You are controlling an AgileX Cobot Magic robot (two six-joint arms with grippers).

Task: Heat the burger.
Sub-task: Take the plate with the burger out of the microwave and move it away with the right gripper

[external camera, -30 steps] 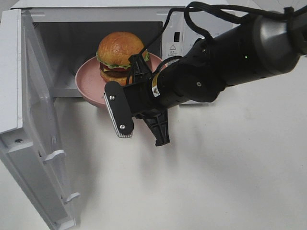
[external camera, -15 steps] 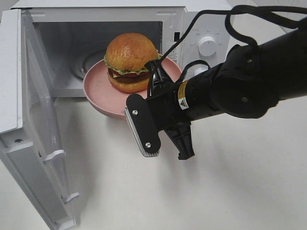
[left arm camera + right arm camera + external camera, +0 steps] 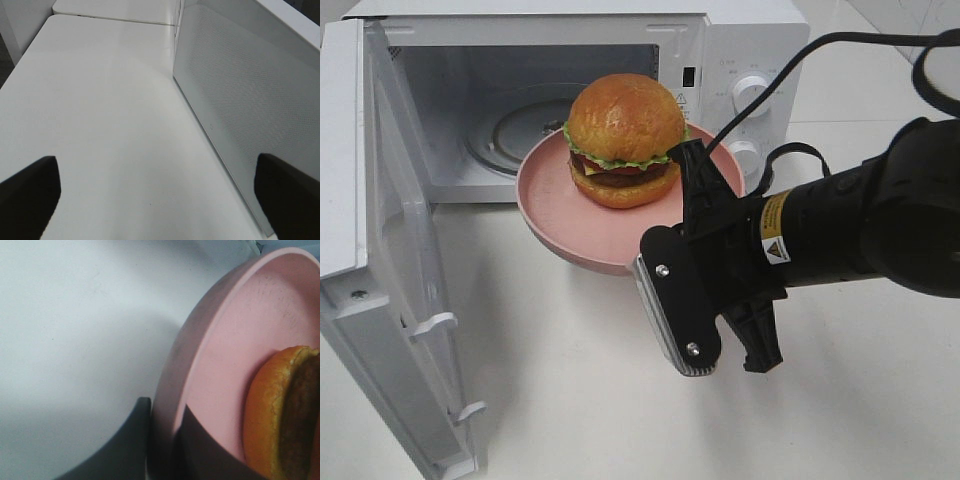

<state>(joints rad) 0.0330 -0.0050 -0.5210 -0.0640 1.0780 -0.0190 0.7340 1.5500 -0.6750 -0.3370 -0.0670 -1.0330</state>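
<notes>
- Pulled back out of the microwave (image 3: pixel 740 40) over the last second, the pink plate (image 3: pixel 555 215) with the burger (image 3: pixel 624 140) now hangs in front of the open cavity instead of inside it, and the right arm has drawn away from the oven front toward the near right of the tabletop (image 3: pixel 570 400).
- Right gripper (image 3: pixel 162 440) is pinched on the plate's rim, one finger under and one over; the burger sits upright at the plate's middle, above the tabletop just before the oven mouth.
- My judgement: a plate coming out suggests heating is either finished or the insertion is being retried; the pictures cannot settle which.
- Left gripper (image 3: pixel 160 200) is spread wide and holds nothing, waiting beside the swung-open door (image 3: pixel 250 110) near the tabletop's left edge.
- Writing: a yellow warning sticker on the right arm and small print by the microwave's knobs (image 3: pixel 752 95), all too small to read; no brand legible.
</notes>
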